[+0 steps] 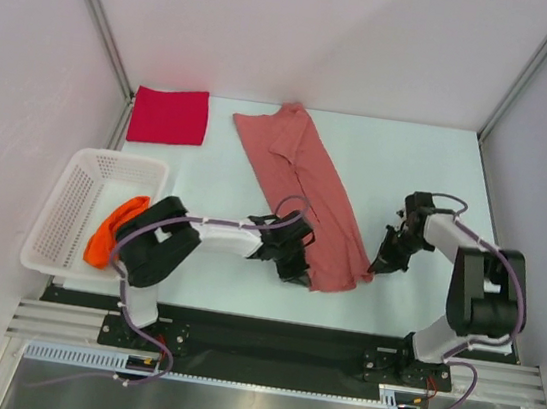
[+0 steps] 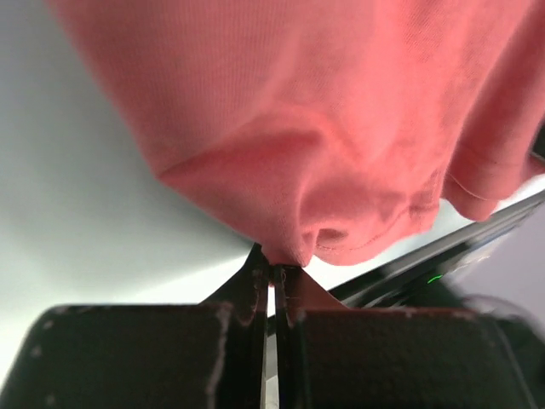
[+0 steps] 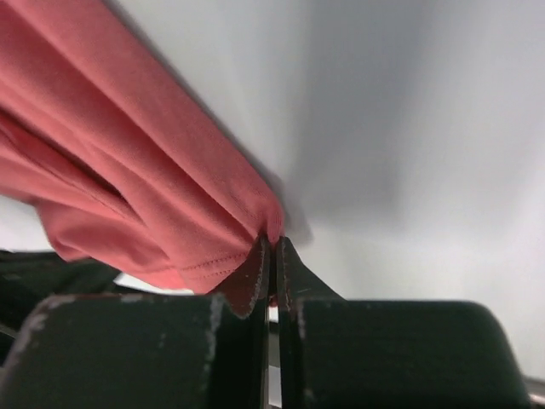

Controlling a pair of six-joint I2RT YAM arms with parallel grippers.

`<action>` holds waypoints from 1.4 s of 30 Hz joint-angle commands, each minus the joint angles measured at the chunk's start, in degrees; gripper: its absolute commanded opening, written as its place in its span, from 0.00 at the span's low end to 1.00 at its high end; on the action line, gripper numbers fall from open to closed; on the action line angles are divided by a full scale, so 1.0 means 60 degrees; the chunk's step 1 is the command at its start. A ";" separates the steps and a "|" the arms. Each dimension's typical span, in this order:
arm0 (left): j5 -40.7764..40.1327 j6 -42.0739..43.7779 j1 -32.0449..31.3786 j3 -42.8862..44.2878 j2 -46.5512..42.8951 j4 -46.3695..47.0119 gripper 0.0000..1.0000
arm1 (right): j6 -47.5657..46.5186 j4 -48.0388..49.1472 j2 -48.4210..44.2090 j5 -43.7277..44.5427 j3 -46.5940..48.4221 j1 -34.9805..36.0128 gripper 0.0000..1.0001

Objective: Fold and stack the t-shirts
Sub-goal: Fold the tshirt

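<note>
- Worktop (image 1: 409, 172): pale and flat, carrying the cloth, the basket and both grippers.
- Salmon-pink t-shirt (image 1: 306, 184): lies as a long, partly folded strip. It runs from the gap between the two grippers away to the far side, slanting to the left. Its near hem spans from one gripper to the other. In the left wrist view the cloth (image 2: 298, 128) bunches and hangs just beyond the fingertips. In the right wrist view it (image 3: 128, 170) trails off to that gripper's left.
- White mesh basket (image 1: 67, 203): well to the left of the left gripper, at the worktop's edge.
- Crimson red t-shirt (image 1: 169, 115): folded into a flat rectangle, far beyond the left gripper and to its left, well apart from it.
- Orange t-shirt (image 1: 114, 229): crumpled inside the basket, toward its right side.
- Left gripper (image 1: 297, 268): low over the worktop at the hem's left corner. Its jaws are closed, pinching a fold of the salmon-pink cloth at their tips (image 2: 272, 271).
- Right gripper (image 1: 382, 264): at the hem's right corner. Its jaws are closed, clamping the cloth's edge between the tips (image 3: 272, 247).
</note>
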 commanded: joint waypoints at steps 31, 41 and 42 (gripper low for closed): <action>0.0502 0.1841 -0.0635 -0.6573 -0.7557 -0.0995 0.38 | 0.5527 0.2046 -0.6504 -0.0040 -0.5346 0.5435 0.02; -0.2538 0.2177 -0.0929 -0.4144 -1.0442 -0.4817 0.65 | 0.3085 0.1016 -0.5629 0.1058 -0.2683 0.3943 0.58; -0.2819 0.2265 -0.0929 -0.3895 -1.0443 -0.5007 0.66 | 0.2790 0.1295 -0.5349 0.0957 -0.2230 0.3680 0.58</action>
